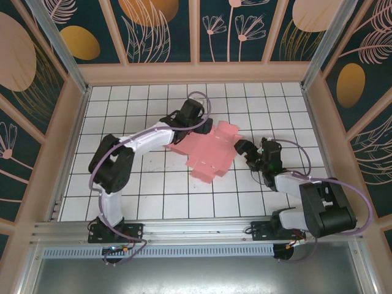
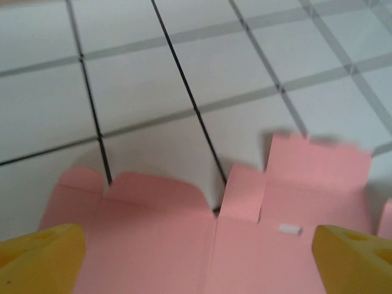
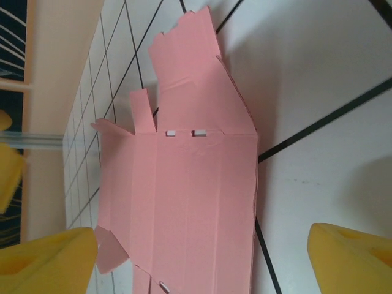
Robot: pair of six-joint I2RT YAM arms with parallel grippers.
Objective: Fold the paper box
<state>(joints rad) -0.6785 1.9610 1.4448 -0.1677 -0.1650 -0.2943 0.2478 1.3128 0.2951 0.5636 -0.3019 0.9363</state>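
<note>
Nearest us, the two arm bases sit by the metal rail [image 1: 202,228] at the front edge of the white tiled counter [image 1: 147,184]. From there the right end effector [image 1: 244,149] reaches in to the right-hand edge of the pink thin-card paper box [image 1: 211,150]. Its wrist view shows its yellow fingertips [image 3: 49,257] spread wide on either side of the sheet [image 3: 196,184], gripping nothing. Farther in, the left end effector [image 1: 205,130] hangs over the sheet's far left edge. Its jaws are wide as well, with yellow pads [image 2: 37,257] flanking the card [image 2: 184,233] without pinching it. The box is a flat, unfolded cut-out with its flaps splayed, lying near the middle of the counter between the two end effectors.

We judge the folding to be at its start, since no wall stands up yet. The next move calls for one end effector to pin the sheet while the other takes a flap and turns it along a crease. Card this thin offers little edge to catch and may slide on the smooth tiles.

Beyond the sheet, a lilac cable loop [image 1: 199,98] arches over the left wrist. The dark floral wall panels [image 1: 165,30] stand well apart from the work, so we see nothing in the way.
</note>
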